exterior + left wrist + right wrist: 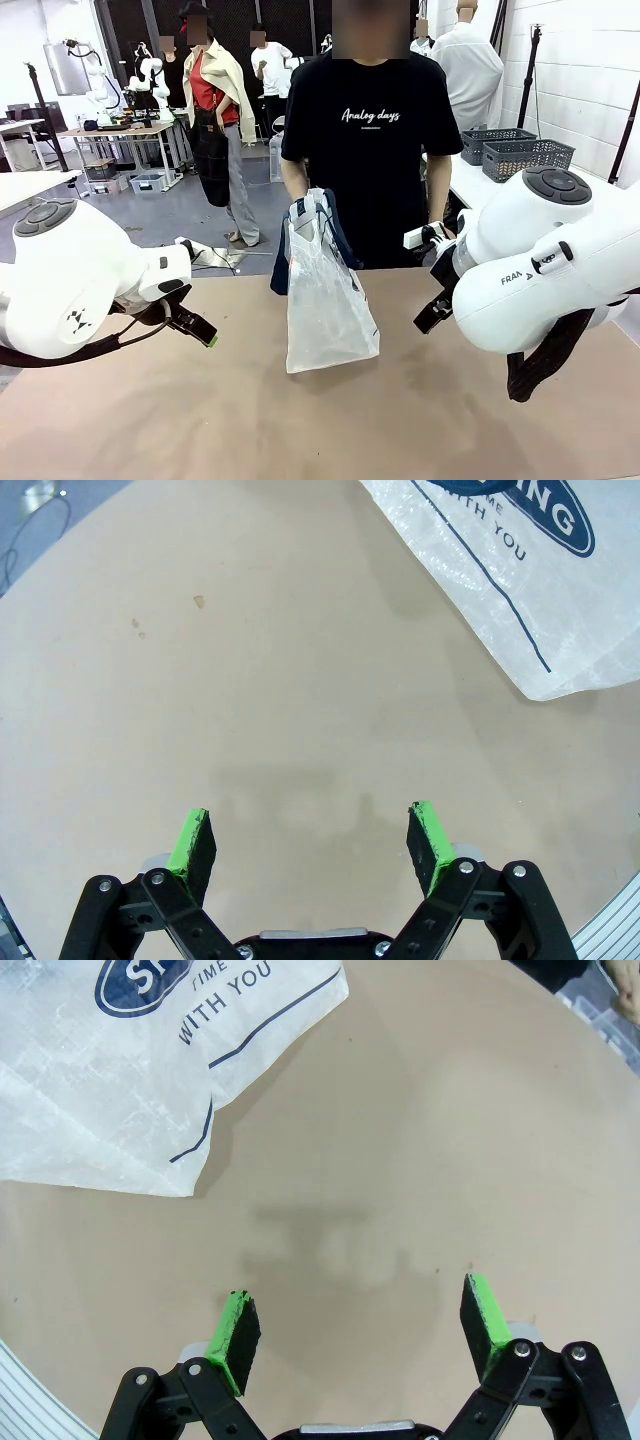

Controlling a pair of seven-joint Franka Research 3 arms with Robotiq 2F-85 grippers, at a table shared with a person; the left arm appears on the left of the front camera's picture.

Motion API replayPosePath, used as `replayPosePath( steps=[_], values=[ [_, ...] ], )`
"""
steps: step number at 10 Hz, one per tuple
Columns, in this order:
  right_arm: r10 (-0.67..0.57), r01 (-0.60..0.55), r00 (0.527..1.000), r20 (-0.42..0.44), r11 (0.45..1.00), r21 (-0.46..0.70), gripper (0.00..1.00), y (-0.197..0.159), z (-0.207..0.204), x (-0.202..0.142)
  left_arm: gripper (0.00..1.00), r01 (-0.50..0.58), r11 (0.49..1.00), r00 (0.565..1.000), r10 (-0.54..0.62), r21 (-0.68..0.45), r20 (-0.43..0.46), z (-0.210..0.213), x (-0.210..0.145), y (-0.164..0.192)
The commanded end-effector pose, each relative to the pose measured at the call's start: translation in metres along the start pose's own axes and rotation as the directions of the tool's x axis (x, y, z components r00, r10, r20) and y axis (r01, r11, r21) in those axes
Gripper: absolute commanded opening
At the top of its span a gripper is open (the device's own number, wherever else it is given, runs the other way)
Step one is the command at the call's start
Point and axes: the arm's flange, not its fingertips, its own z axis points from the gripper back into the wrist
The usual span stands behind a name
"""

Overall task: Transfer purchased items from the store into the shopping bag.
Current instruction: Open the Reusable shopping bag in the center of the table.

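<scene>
while the person's hand [305, 212] holds the shopping bag [325, 300] up by its handles on the table [300, 430], your left gripper [312, 845] sits to the bag's left and your right gripper [360, 1330] to its right, both with jaws spread wide and empty. watch the bag: it looks limp and thin, so a careless reach could nudge it over, snag a strap, or collapse its mouth.
</scene>
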Motion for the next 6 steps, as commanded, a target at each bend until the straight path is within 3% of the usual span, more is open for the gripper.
replayPosePath(
  steps=[1,6],
  values=[
    [0.0,0.0,1.0,0.0,1.0,0.0,1.0,0.0,0.0,-0.0001,1.0,0.011,1.0,1.0,-0.011,0.007,0.004,0.0029,-0.0002,0.0024],
    [0.0,0.0,1.0,0.0,1.0,0.0,1.0,0.0,0.0,-0.0001,1.0,0.011,1.0,1.0,-0.011,0.007,0.004,0.0029,-0.0002,0.0024]
  ],
)
